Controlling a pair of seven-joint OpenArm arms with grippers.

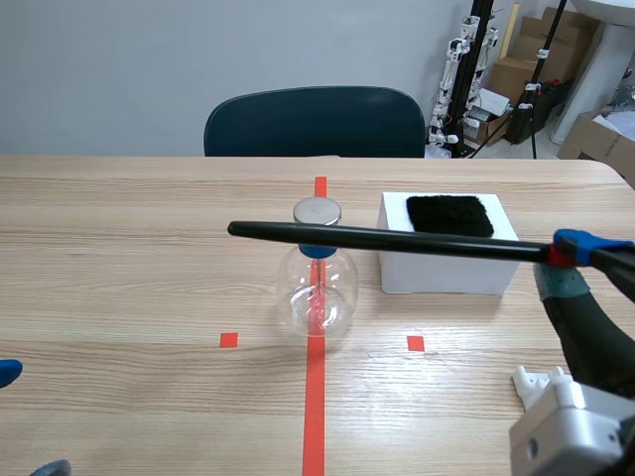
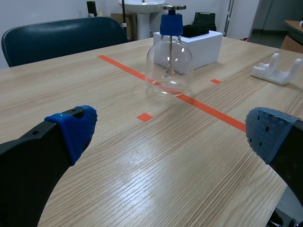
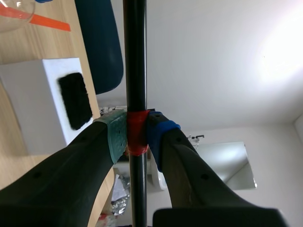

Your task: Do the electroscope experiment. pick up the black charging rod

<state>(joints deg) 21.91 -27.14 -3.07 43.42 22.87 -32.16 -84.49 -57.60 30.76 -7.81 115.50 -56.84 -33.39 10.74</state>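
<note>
Clamping the black charging rod (image 1: 387, 239) at its red band, the right gripper (image 3: 137, 137) is holding it level above the table. The rod is crossing the top of the electroscope (image 1: 317, 293) and the white box (image 1: 446, 270) with its black cloth (image 1: 449, 215). The left gripper (image 2: 169, 132) is hanging low, fingers wide apart.

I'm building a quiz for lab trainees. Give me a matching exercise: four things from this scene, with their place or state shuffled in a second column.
1 black rod
2 glass flask
3 black pad
4 left hand

a open, empty
b on the white box
c gripped by the right hand
d on the red tape line

Pairs: 1-c, 2-d, 3-b, 4-a
</note>
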